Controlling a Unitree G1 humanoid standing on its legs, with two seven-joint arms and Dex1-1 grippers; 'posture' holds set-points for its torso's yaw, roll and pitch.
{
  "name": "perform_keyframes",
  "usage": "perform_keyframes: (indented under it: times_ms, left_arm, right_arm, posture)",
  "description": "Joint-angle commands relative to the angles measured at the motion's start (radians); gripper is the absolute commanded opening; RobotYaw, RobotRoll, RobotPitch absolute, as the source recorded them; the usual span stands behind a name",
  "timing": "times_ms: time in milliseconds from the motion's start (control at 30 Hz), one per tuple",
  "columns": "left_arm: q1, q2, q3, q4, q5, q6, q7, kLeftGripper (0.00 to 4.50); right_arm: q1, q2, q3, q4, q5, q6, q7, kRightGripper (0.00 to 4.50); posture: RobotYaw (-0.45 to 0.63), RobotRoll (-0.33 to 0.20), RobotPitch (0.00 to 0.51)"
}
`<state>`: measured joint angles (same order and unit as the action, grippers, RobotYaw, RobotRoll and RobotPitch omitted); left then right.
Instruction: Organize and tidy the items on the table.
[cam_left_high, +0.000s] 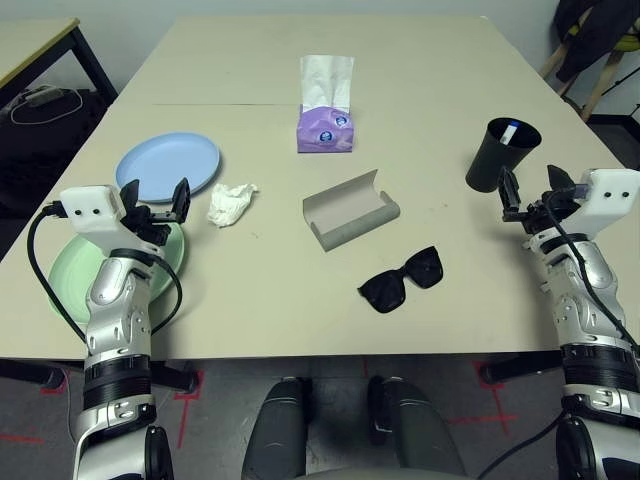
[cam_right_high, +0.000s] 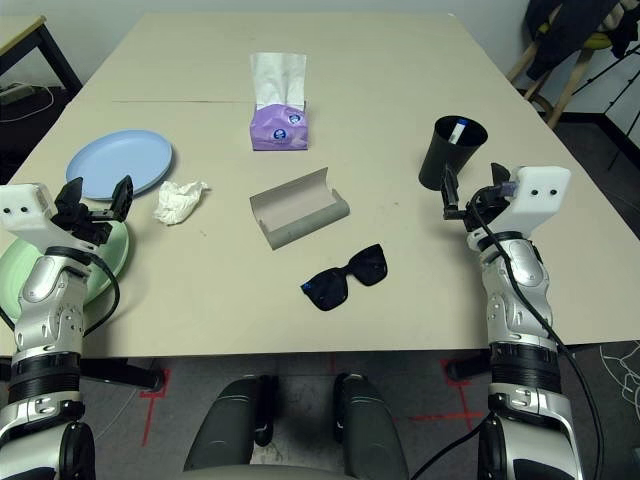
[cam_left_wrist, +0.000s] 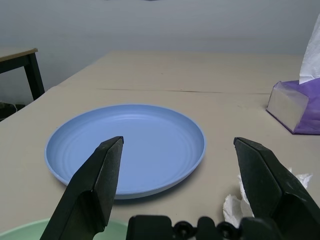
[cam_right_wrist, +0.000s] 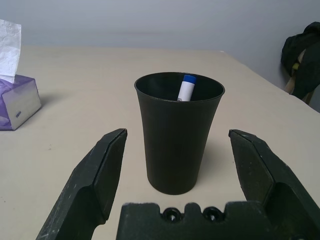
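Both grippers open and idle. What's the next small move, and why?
Probably ease the right gripper back and turn it a little near the black cup. Its fingers are open and hold nothing, and the cup stands on the beige table just ahead of it.

From my seat, the white marker pen (cam_right_wrist: 186, 88) shows just its blue-capped tip above the black cup (cam_right_wrist: 176, 140); the rest is hidden inside. My left arm covers part of the green plate (cam_left_high: 68, 268), and the left wrist view cuts off the tissue box (cam_left_wrist: 299, 106).
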<state>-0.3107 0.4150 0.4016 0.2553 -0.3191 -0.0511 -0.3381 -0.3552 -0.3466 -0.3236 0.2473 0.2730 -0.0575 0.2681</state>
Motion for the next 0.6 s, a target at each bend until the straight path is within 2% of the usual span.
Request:
perform_keyframes:
  times_ms: [33, 367, 600]
  left_arm:
    - [0.006, 0.005, -0.007, 0.024, 0.0, 0.009, -0.004, 4.5]
    - [-0.004, 0.012, -0.006, 0.043, -0.002, 0.002, -0.02, 4.5]
    - [-0.003, 0.01, -0.01, 0.042, 0.0, -0.001, -0.028, 4.5]
  right_arm:
    - [-0.006, -0.013, 0.001, 0.015, 0.009, 0.016, 0.018, 4.47]
    - [-0.025, -0.066, -0.008, 0.015, 0.106, 0.06, 0.204, 4.47]
    - [-0.036, -0.144, 0.088, -0.013, 0.138, 0.067, 0.483, 4.47]
  posture:
    - [0.05, 0.0, 0.101]
    - [0.05, 0.0, 0.1]
    - [0.06, 0.0, 0.102]
